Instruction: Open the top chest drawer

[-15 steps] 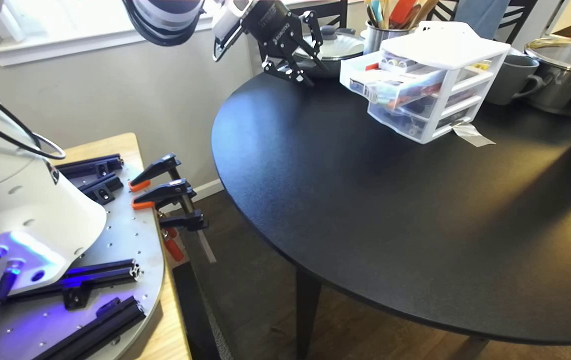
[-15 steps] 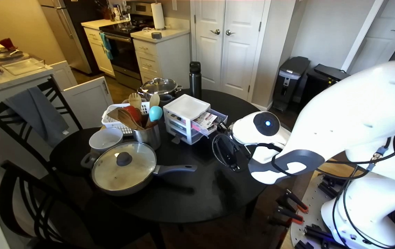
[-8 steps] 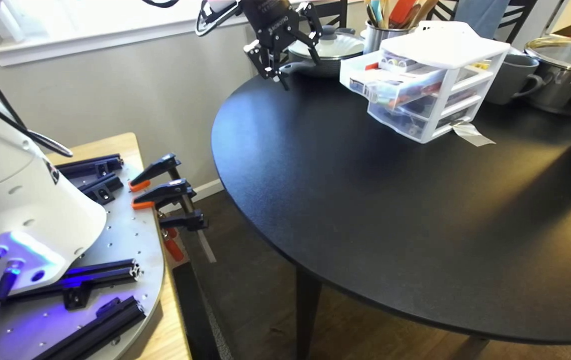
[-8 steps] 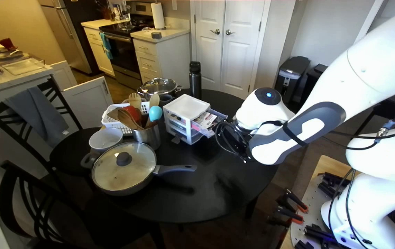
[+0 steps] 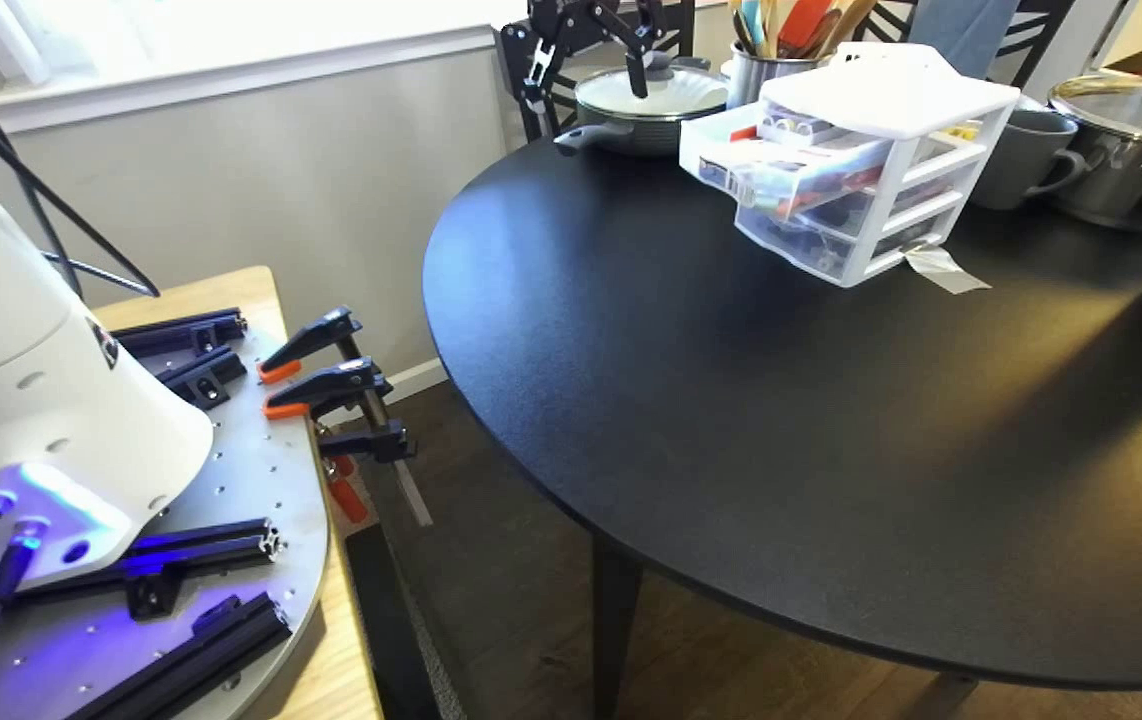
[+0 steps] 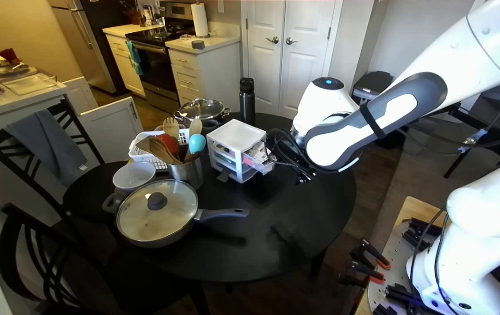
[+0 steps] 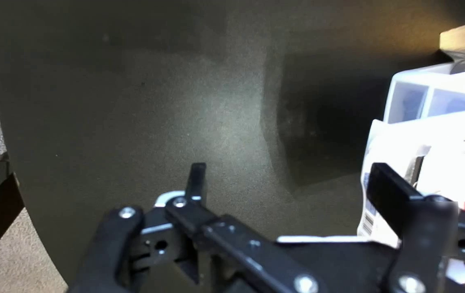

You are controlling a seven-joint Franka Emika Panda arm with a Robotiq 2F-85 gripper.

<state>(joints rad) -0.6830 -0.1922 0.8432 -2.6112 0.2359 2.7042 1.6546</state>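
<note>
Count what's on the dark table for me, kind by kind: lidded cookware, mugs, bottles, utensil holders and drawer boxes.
Lidded cookware: 2, a pan and a steel pot
Mug: 1
Bottle: 1
Utensil holder: 1
Drawer box: 1, its top drawer pulled out
Total: 6

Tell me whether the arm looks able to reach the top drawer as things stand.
Probably yes: the open gripper hangs near the top drawer, which juts out from the organizer, and nothing visible stands between them.
</note>
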